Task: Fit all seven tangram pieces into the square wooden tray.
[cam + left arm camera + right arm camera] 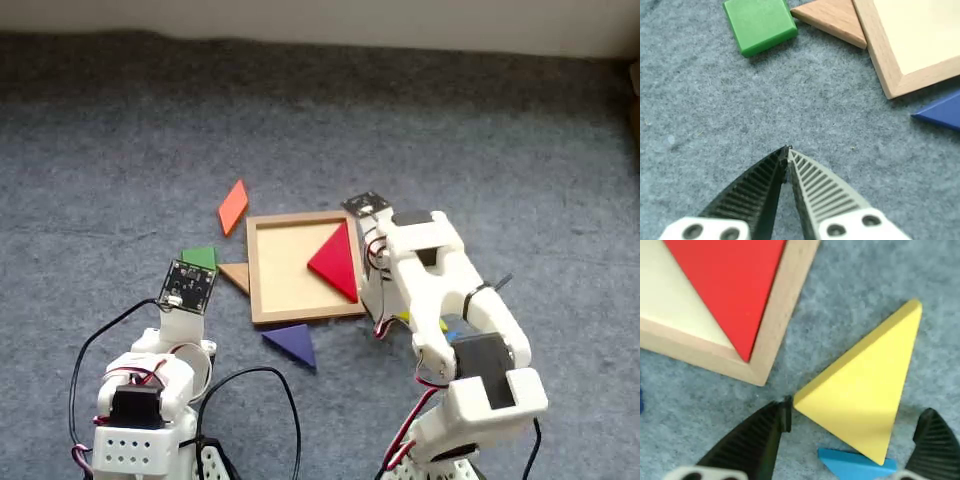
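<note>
The yellow triangle (860,400) lies flat on the felt just outside the tray's (785,315) corner, between the fingers of my right hand (857,414), which is spread wide, one fingertip at the triangle's corner and the other off beyond its far side.

I judge it to be painted wood: stiff, light, nothing to break, but smooth on the faces and thin at the edges. It is a wedge, so a squeeze across two sloping sides may shoot it out. I would rather close on the long side and the opposite corner, low and square. One corner lies over or against a light blue piece (855,465) (I cannot tell which), so that piece may drag along.

In the tray there is one piece so far, the red triangle (335,262), set against the side nearest my right arm; the rest of the floor is bare. Around the tray lie the orange piece (233,207), the green square (760,24), the plain triangle (832,22) touching the rim, and the dark blue triangle (292,343).

My left hand (787,150) is closed on nothing, pointing down at bare felt near the green square.

The worktop (450,130) wears grey felt – grippy, a little soft, so pieces should not skate, though prying under an edge will be awkward. A pale wall (400,20) runs behind.
</note>
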`<state>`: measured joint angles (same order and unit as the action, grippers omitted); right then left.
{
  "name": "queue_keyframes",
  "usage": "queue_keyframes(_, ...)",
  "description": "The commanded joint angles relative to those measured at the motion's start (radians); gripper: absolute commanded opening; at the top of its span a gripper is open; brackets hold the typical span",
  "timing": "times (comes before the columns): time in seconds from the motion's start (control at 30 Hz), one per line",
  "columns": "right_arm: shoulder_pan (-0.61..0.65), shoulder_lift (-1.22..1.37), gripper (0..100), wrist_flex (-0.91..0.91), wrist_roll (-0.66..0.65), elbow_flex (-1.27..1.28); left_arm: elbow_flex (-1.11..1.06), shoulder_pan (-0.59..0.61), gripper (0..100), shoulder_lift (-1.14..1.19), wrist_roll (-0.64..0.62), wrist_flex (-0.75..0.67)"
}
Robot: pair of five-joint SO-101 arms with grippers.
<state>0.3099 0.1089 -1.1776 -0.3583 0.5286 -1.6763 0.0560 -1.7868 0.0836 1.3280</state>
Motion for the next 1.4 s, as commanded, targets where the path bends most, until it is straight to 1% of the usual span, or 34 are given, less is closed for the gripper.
queue_keyframes(0.0,0.01,0.018,38.0,0.013,0.011,-0.068,-0.019,0.004,0,-0.028,-0.008,0.008)
queue_keyframes(0.43,0.008,0.058,37.9,0.045,0.014,-0.085,-0.019,0.004,0,-0.028,-0.008,0.008)
queue_keyframes(0.53,0.008,0.058,37.9,0.048,0.041,-0.097,-0.019,0.004,0,-0.028,-0.008,0.008)
queue_keyframes(0.73,-0.028,0.062,37.9,0.044,0.046,-0.127,-0.019,0.004,0,-0.028,-0.008,0.008)
queue_keyframes(1.0,-0.03,0.064,37.7,0.048,0.041,-0.12,-0.019,0.004,0,-0.028,-0.008,0.008)
queue_keyframes(1.17,-0.025,0.061,31.4,0.048,0.043,-0.128,-0.019,0.004,0,-0.028,-0.008,0.008)
queue_keyframes(1.37,-0.019,0.059,31.4,0.041,0.048,-0.168,-0.019,0.004,0,-0.028,-0.008,0.008)
